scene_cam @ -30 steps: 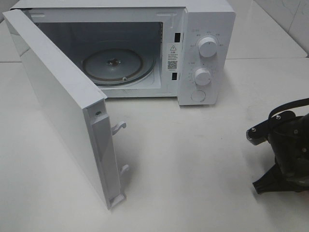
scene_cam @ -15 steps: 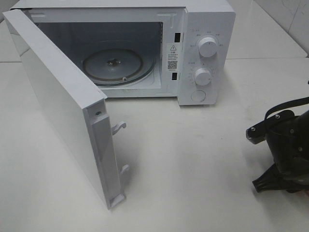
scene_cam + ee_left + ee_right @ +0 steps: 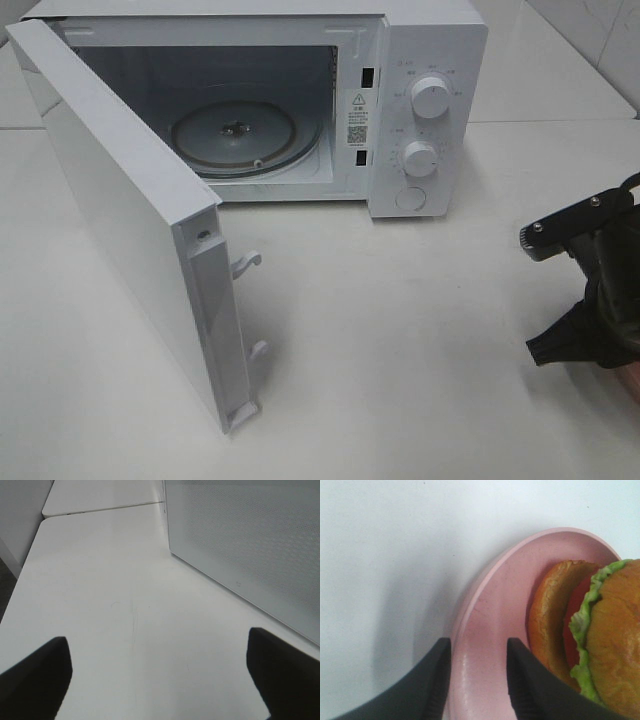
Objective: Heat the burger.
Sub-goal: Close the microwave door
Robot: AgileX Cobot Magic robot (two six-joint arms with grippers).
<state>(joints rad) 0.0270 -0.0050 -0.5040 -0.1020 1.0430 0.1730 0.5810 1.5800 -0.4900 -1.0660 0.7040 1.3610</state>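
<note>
Over the last second the right gripper (image 3: 475,680) has tipped and shifted at the surface's (image 3: 400,330) right edge. Its jaws now straddle the pink plate's (image 3: 490,630) rim, part-open, not yet clamped. The burger (image 3: 590,635) lies on that plate; the microwave (image 3: 420,60) stands open. The left gripper (image 3: 160,675) hangs wide, holding nothing.

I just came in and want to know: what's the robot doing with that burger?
The microwave door is wide open and nothing sits on its glass tray. The right gripper has its fingers on either side of the rim of a pink plate that carries the burger, off to the right on the table. The left gripper is open and empty beside the microwave.
</note>
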